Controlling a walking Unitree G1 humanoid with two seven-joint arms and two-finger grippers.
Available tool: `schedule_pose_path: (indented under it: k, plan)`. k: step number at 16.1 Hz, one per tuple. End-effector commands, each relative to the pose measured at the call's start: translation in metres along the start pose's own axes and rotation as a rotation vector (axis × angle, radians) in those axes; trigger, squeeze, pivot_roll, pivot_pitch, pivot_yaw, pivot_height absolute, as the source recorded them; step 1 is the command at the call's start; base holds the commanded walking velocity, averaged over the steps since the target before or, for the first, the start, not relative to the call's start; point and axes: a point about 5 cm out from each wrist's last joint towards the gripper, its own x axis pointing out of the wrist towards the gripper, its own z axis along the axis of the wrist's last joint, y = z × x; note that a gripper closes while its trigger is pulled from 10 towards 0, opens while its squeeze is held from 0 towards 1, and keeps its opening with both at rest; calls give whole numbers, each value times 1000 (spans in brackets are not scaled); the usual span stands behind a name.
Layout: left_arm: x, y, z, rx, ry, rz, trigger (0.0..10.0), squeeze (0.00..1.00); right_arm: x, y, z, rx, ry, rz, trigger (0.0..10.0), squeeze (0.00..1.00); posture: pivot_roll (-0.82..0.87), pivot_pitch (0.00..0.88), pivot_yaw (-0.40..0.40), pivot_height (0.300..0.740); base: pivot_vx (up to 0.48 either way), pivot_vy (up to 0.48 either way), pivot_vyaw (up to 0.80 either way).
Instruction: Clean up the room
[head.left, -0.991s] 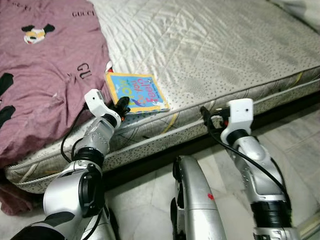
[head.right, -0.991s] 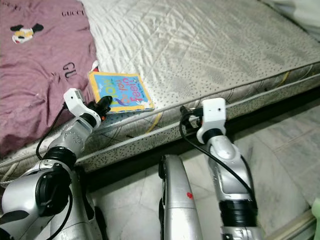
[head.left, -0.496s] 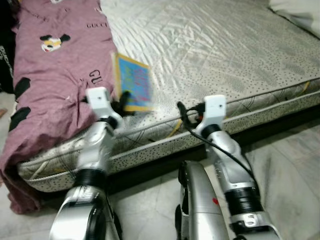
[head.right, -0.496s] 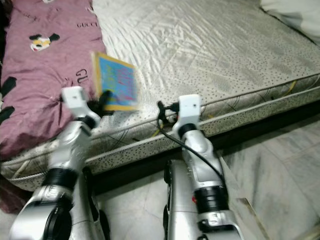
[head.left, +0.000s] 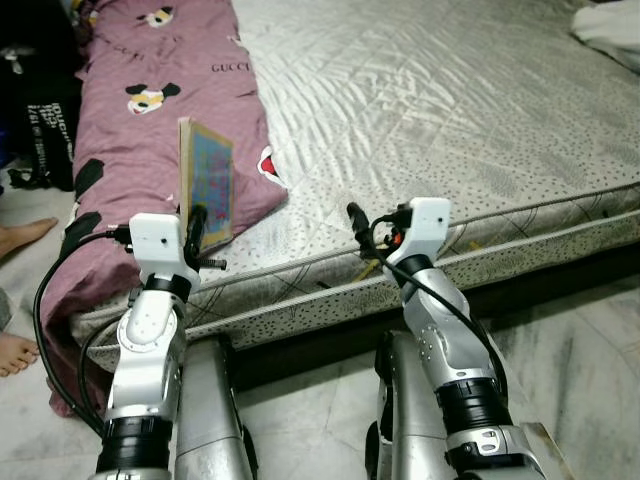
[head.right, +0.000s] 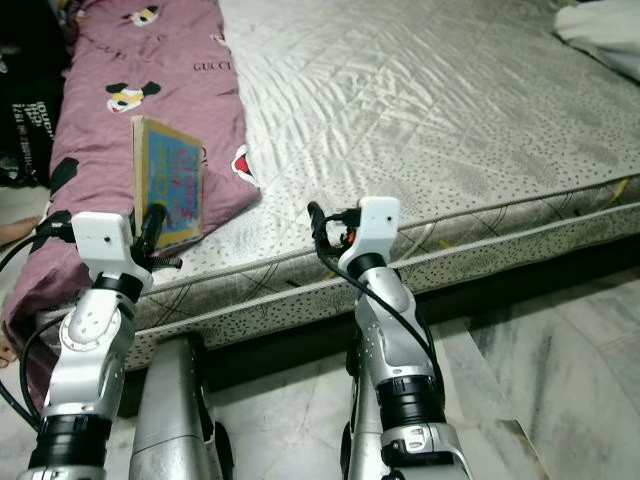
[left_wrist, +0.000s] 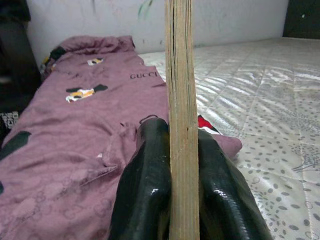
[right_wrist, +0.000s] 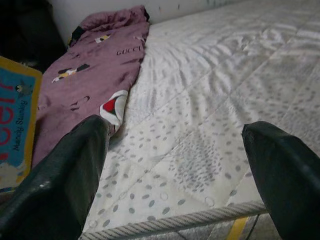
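My left gripper (head.left: 195, 222) is shut on a blue picture book (head.left: 207, 180), holding it upright above the front edge of the mattress (head.left: 450, 120). In the left wrist view the book (left_wrist: 181, 100) shows edge-on, pinched between the two black fingers (left_wrist: 145, 185). A purple blanket (head.left: 150, 130) with cartoon prints lies along the left side of the mattress, just behind the book. My right gripper (head.left: 357, 217) stands open at the mattress edge, holding nothing; its fingers (right_wrist: 65, 175) are spread wide in the right wrist view.
A person's bare feet (head.left: 22, 238) rest on the floor at the far left. A black bag (head.left: 40, 90) stands beside the blanket. A white pillow (head.left: 610, 25) lies at the far right of the mattress. Marble floor (head.left: 590, 340) extends on the right.
The left gripper has lifted the book off the mattress and turned it upright. The camera has swung left, so the whole scene has shifted right.
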Motion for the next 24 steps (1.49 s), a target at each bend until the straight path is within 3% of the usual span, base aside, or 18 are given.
schedule_pose_path:
  k: [1,5,9,12,15,17,21,24]
  plan:
    - [0,1,11,71,-44,30,10000,0,5,6,10,16,-47,33,10000,0,-34,0,22,491,0,0,0]
    - [0,-3,14,95,-27,48,10000,0,11,6,17,24,-71,41,10000,0,-32,0,18,529,0,0,0]
    - [1,-6,11,68,-7,13,10000,0,11,6,18,21,-81,44,10000,0,-40,0,25,563,0,0,0]
    - [4,-6,15,75,-41,29,10000,0,11,4,20,12,-93,36,10000,0,-46,0,25,603,0,0,0]
    - [4,-2,22,93,-90,88,10000,0,12,2,24,1,-107,23,10000,0,-47,0,25,633,0,0,0]
    - [2,4,26,93,-104,188,10000,0,14,-5,29,-19,-130,-19,10000,0,-44,0,22,658,0,0,0]
    - [-13,12,15,53,-70,209,10000,0,14,-13,30,-36,-130,-43,10000,0,-45,0,20,703,0,0,0]
    - [-10,11,14,25,-54,202,10000,0,14,-14,29,-42,-127,-48,10000,0,-44,0,15,733,0,0,0]
